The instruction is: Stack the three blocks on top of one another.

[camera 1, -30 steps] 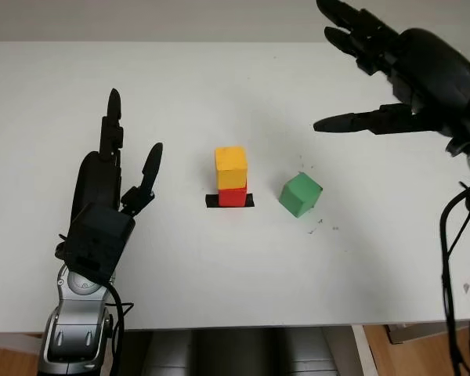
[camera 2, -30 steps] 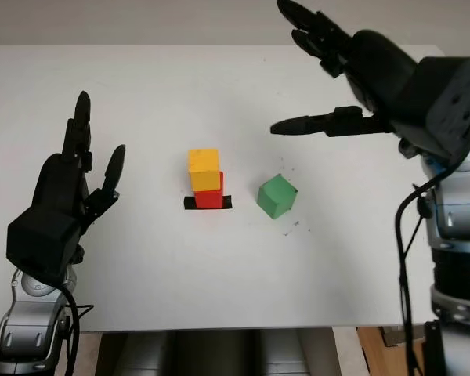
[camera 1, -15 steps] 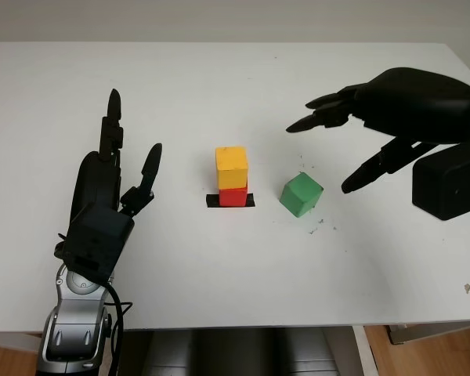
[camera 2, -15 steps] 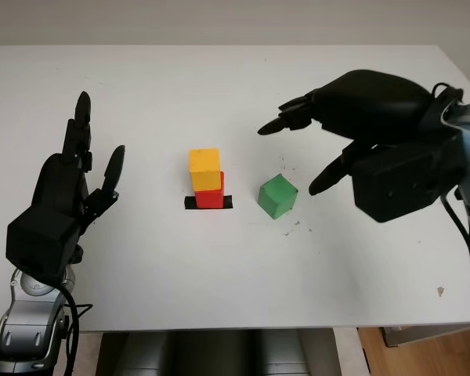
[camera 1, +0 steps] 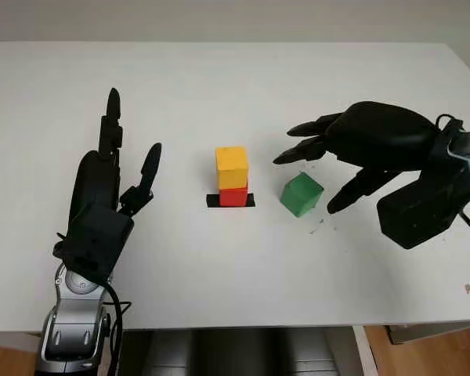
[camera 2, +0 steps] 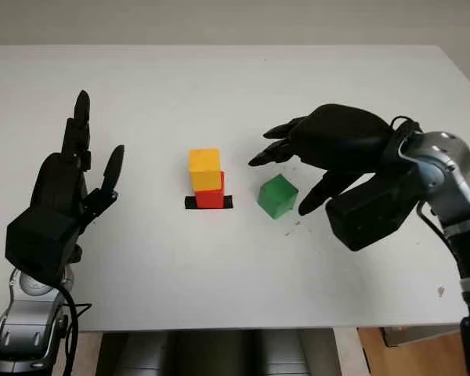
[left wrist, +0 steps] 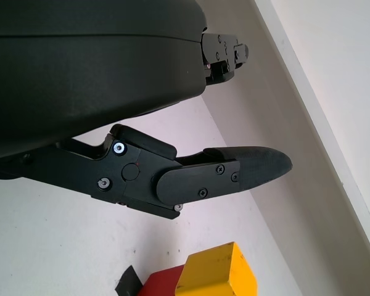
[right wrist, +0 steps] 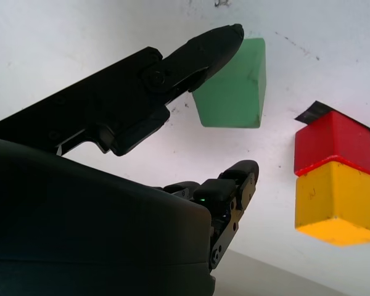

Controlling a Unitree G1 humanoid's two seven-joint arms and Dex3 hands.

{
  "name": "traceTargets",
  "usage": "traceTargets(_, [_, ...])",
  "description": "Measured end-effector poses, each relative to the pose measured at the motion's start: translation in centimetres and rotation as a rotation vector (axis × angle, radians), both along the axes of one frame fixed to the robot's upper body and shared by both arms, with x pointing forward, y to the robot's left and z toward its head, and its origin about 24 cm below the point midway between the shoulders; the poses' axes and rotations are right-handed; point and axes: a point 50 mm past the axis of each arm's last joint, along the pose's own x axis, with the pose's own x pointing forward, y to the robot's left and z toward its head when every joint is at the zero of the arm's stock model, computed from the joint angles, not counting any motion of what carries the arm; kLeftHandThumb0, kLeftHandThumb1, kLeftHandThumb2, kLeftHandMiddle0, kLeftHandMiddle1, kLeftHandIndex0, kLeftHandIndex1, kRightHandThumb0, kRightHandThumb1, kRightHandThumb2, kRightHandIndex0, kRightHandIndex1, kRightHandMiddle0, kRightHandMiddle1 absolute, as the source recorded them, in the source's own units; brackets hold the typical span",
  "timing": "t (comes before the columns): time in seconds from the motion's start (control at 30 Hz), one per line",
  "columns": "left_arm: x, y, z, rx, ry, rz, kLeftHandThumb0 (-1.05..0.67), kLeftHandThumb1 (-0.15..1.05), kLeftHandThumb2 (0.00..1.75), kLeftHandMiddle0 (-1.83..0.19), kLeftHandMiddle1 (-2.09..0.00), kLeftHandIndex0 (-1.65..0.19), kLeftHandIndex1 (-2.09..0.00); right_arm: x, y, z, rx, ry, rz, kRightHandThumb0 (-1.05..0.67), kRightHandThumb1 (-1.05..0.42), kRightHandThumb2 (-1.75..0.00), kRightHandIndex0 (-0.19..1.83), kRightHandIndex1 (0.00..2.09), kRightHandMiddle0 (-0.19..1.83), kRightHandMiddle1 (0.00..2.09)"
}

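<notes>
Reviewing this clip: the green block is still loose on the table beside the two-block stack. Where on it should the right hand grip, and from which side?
Grip the green block across two opposite upright faces, coming from above and the right, where the open right hand hovers. It sits turned at an angle to the yellow block on the red block, so the fingers should probably match that rotation. Its top is bare, and there is a gap to the stack.

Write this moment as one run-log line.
stack: yellow block on red block | green block loose on table | right hand open around green block, not gripping | left hand open, idle left of stack
</notes>
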Motion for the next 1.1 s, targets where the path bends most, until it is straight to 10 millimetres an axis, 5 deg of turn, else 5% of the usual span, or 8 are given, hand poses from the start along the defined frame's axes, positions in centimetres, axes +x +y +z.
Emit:
traceTargets(0.47, [-0.1, 0.1, -0.1, 0.001, 0.0, 0.005, -0.75, 1.05, 0.54, 0.13, -0.05, 0.09, -0.05, 0.7, -0.5, -2.8, -0.016, -0.006, -0.012, -0.61, -0.82, -0.06, 0.41, 0.07, 0.72, 0.2])
traceTargets(0.6, [-0.2, 0.2, -0.2, 0.001, 0.005, 0.006, -0.75, 1.05, 0.54, 0.14, -0.05, 0.1, -0.05, 0.7, -0.4, -2.8, -0.017, -0.016, 0.001, -0.6, -0.83, -0.05, 0.44, 0.06, 0.49, 0.73])
traceTargets(1.1, [-0.2, 0.1, -0.2, -0.012, 0.009, -0.007, -0.75, 1.05, 0.53, 0.15, -0.05, 0.11, -0.05, 1.0, -0.6, -2.9, -0.009, -0.033, 0.02, -0.4, -0.92, -0.05, 0.54, 0.07, 0.5, 1.29])
